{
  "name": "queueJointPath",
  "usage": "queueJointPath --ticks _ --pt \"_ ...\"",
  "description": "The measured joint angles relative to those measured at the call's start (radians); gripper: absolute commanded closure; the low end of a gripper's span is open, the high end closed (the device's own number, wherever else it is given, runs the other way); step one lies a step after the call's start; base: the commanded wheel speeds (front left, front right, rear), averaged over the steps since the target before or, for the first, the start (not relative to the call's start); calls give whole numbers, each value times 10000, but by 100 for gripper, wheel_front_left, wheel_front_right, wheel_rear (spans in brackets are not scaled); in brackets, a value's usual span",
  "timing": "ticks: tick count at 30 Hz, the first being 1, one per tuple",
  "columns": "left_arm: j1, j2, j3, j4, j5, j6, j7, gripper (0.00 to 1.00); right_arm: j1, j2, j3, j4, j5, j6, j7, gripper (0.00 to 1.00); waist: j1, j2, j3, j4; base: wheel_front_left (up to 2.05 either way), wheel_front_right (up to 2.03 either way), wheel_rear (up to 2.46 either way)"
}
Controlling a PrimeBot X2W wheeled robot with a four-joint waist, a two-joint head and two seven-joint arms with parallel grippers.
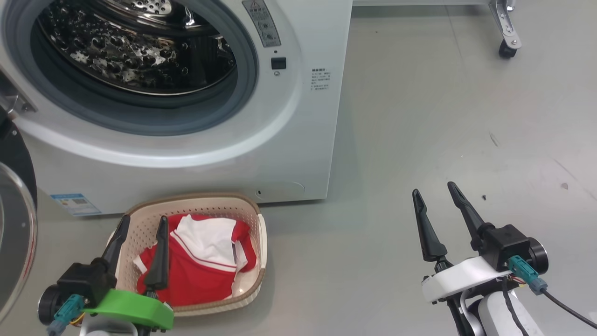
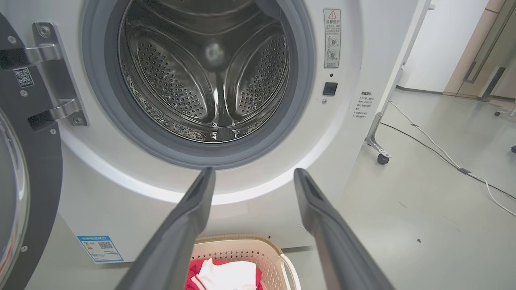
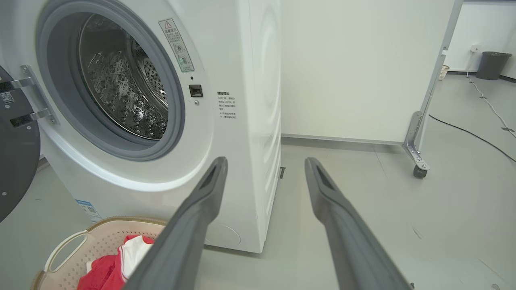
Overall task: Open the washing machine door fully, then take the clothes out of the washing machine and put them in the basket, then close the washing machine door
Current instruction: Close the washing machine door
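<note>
The red and white clothes (image 1: 196, 266) lie in the cream basket (image 1: 196, 199), which sits on the floor (image 1: 419, 116) just in front of the washing machine (image 1: 303, 140), whose door (image 1: 21, 163) stands open at the left. The left gripper (image 1: 144, 218) hovers over the basket's near left side, jaws released and empty. The right gripper (image 1: 433, 187), well apart to the right, also has its jaws released.

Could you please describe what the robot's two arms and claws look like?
Both claws have two long, tapered black fingers on a black block. The left claw sits on a bright green bracket, and the right claw on a white bracket above a pale forearm. Each carries a teal plug; a black cable runs from the right one.
</note>
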Motion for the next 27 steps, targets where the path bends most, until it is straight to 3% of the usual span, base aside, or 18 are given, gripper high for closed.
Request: queueJointPath --ticks 13,27 --pt "0 -17 190 115 167 2 0 0 -2 4 -2 31 -54 36 0 0 0 0 2 1 -130 131 -1" --pt "-1 -54 238 73 236 2 0 0 -3 8 0 50 -54 42 0 0 0 0 -5 0 -75 75 0"
